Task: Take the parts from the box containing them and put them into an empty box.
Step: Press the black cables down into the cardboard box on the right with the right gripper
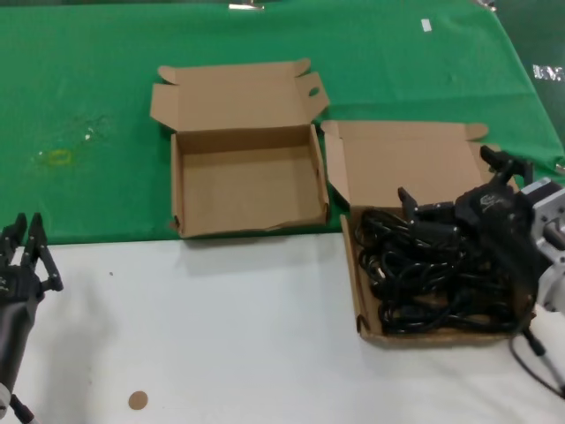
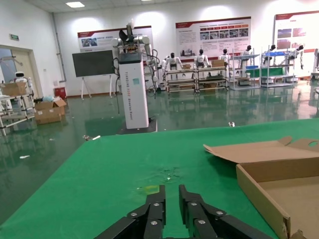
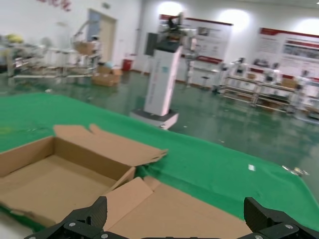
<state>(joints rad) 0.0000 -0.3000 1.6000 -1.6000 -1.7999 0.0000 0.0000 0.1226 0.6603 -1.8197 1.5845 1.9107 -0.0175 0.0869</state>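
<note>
The parts (image 1: 433,278), a tangle of black power cords, are seen lying in the box containing them (image 1: 366,300), which sits at the right of the bench (image 1: 221,327) with its rear wall near the green cloth's near edge. The right end effector (image 1: 450,199) is held over the rear of that box, just above the cords, with its fingers (image 3: 84,216) spread wide apart and nothing between them. The empty box (image 1: 247,190) is placed to the left of the full one, resting on the green cloth (image 1: 79,106), its wavy front wall lying along the cloth's near edge. A narrow gap is left between the two boxes, where the lid wings come close together. The left end effector (image 1: 22,252) is parked low at the left edge of the bench, well apart from both boxes, its fingers (image 2: 154,211) brought nearly together around nothing. A broad stretch of bare white surface is left between it and the boxes, marked only by a small brown disc (image 1: 138,400).
</note>
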